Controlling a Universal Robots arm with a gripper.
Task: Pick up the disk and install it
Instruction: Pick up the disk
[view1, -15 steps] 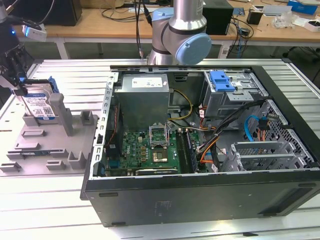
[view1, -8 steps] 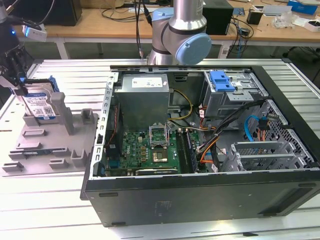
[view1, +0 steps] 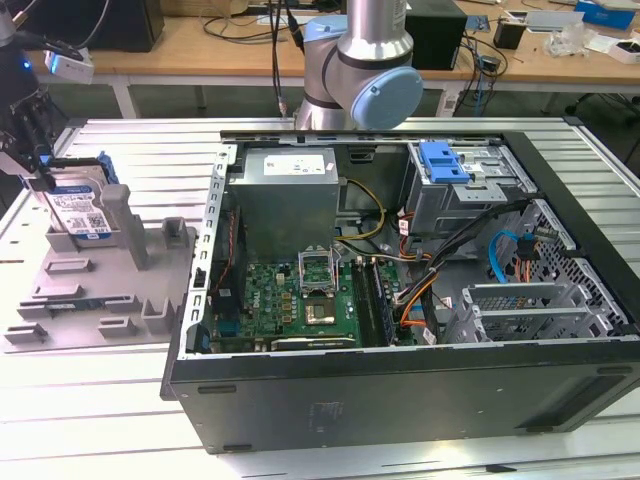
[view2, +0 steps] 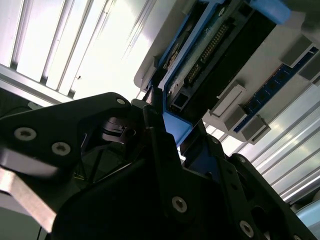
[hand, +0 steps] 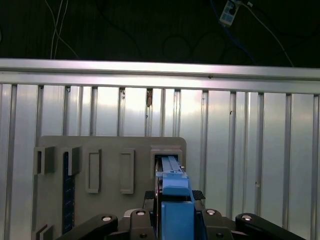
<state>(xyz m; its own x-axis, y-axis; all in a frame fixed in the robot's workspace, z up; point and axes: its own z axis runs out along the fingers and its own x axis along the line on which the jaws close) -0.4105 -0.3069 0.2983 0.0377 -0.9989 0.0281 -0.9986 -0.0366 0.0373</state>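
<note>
The disk (view1: 80, 205), silver with a white-and-blue label and a blue carrier frame, stands on edge among the posts of the grey fixture plate (view1: 90, 290) at the exterior view's left. My gripper (view1: 38, 172) comes down on the disk's top edge from above. In the first wrist view the blue frame of the disk (hand: 170, 167) sits between the two black fingers of the gripper (hand: 174, 196). The second wrist view shows the gripper (view2: 167, 125) opening around the blue edge of the disk (view2: 215, 55), whose connector side faces the camera.
An open computer case (view1: 400, 400) lies on the slatted metal table (view1: 120, 150), with a motherboard (view1: 300, 300), cables and a grey drive cage with a blue latch (view1: 450, 165) at its back right. The arm's base (view1: 350, 60) stands behind the case.
</note>
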